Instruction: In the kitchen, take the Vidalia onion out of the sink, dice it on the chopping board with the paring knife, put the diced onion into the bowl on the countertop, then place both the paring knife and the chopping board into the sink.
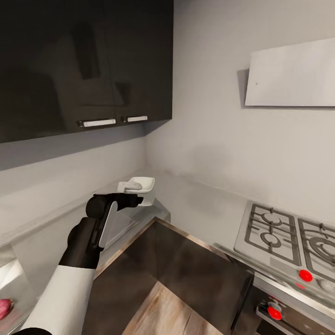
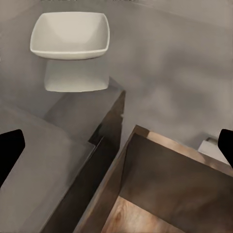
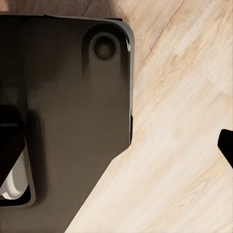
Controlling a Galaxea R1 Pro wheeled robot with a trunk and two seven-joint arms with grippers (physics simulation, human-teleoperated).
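The Vidalia onion (image 1: 3, 308) is a small pinkish-red rounded shape at the lower left edge of the head view, lying on a pale reflective steel plane that looks like part of the sink (image 1: 14, 279); too little of it is visible to say more. The bowl (image 1: 142, 185) is glossy white, shallow and squarish with softly rounded corners, and it sits on the surface (image 1: 195, 204) close to the inner corner where the two walls meet. The left wrist view shows the bowl (image 2: 70, 34) mirrored as a pale patch in the smooth, shiny grey top beneath it.

The left end effector (image 1: 132, 199) reaches toward the bowl, just short of it, on a black forearm with a white upper sleeve. In its wrist view the left end effector (image 2: 116, 145) has its two black fingertips (image 2: 10, 145) at opposite edges of the picture, spread wide and empty. The right end effector (image 3: 116, 141) is likewise spread, dark tips far apart, above a pale wood-plank floor (image 3: 184, 121) and a glossy black rounded-corner panel with a round recess.

The surface runs along both walls in an L. A steel gas hob (image 1: 288, 237) with grey cast grates and red knobs sits at the right. Above are glossy black wall cabinets (image 1: 83, 60) with slim metal handles and a flat white range hood (image 1: 291, 74) on the matte grey wall.
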